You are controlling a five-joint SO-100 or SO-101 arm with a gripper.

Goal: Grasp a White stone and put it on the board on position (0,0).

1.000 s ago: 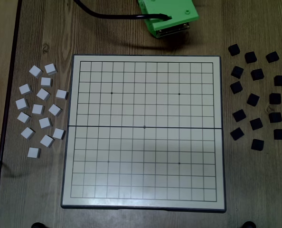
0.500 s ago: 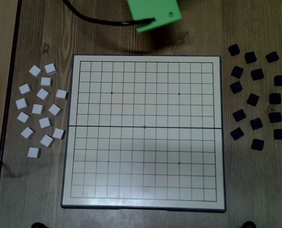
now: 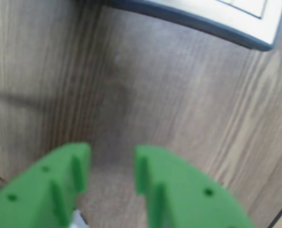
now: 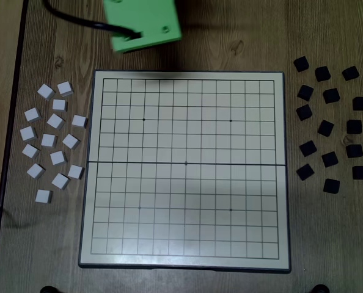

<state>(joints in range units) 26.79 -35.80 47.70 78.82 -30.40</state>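
Green tool parted, empty, white stones well apart, board between.

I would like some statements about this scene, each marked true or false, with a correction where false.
1. The board has no stones on it. True.
2. The white stones lie right of the board in the fixed view. False: they lie left; the black stones lie right.
3. The claw holds a white stone. False: in the wrist view its fingers are apart with only bare table between them.
4. The green arm is beyond the board's top edge in the fixed view. True.
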